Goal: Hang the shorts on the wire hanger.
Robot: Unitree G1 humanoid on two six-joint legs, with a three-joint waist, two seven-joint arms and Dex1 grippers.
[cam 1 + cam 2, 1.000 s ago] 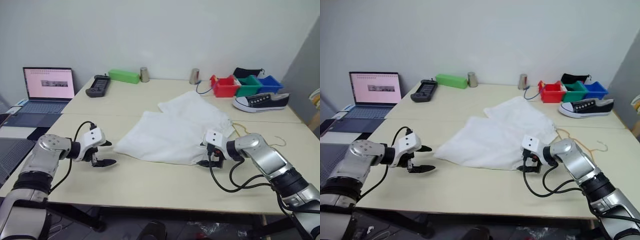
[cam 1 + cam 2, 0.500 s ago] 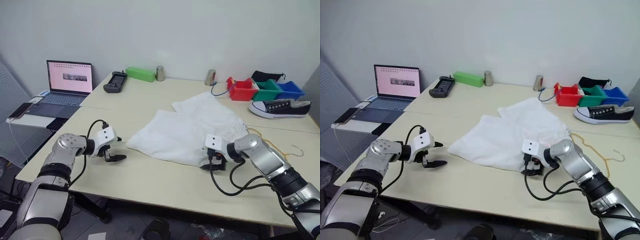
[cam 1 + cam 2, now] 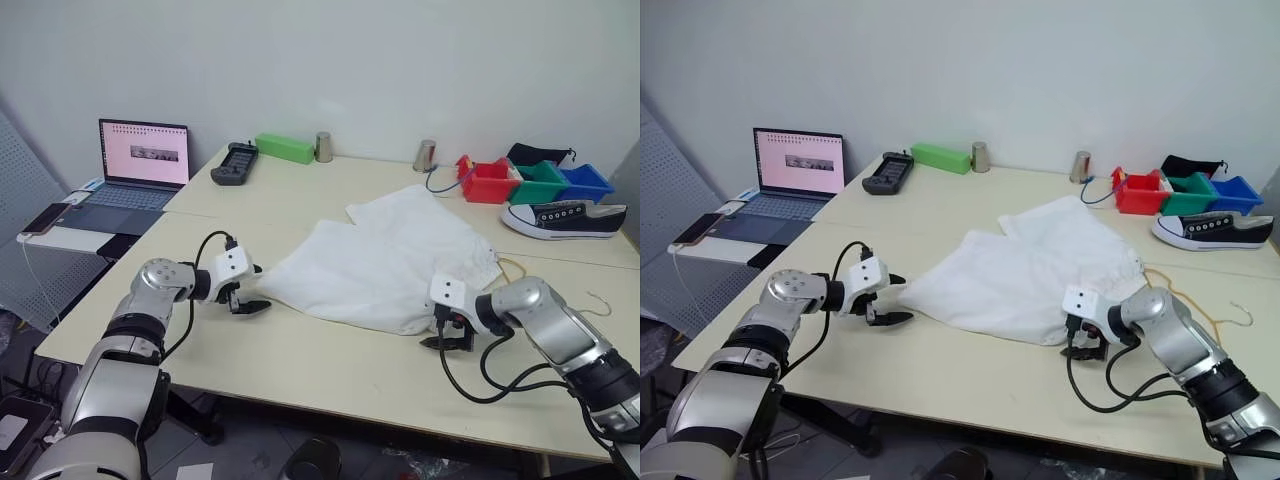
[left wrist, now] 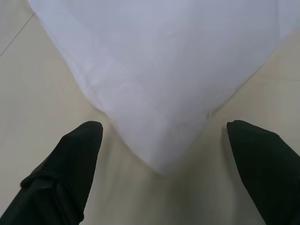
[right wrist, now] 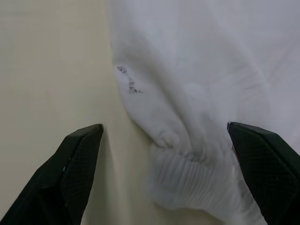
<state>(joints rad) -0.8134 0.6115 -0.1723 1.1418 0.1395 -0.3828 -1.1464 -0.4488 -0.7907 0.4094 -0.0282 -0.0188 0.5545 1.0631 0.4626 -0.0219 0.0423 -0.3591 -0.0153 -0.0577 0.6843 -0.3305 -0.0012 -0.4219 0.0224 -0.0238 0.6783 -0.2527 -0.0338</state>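
While the shorts [image 3: 385, 262] lie flat on the table [image 3: 300, 365], both claws are brought to their edges.

The left gripper [image 3: 247, 297] has been moved in from nine o'clock, and a pointed corner of the cloth now sits between its wide-apart fingers. The right gripper [image 3: 450, 335] is held wide apart too, over the gathered waistband at five o'clock. Nothing is clamped yet, so a grab is likely next. The wire hanger [image 3: 560, 288] lies at three o'clock, partly under the shorts. A laptop [image 3: 135, 165], colored bins [image 3: 525, 180] and a shoe [image 3: 560, 216] are kept by the white wall.
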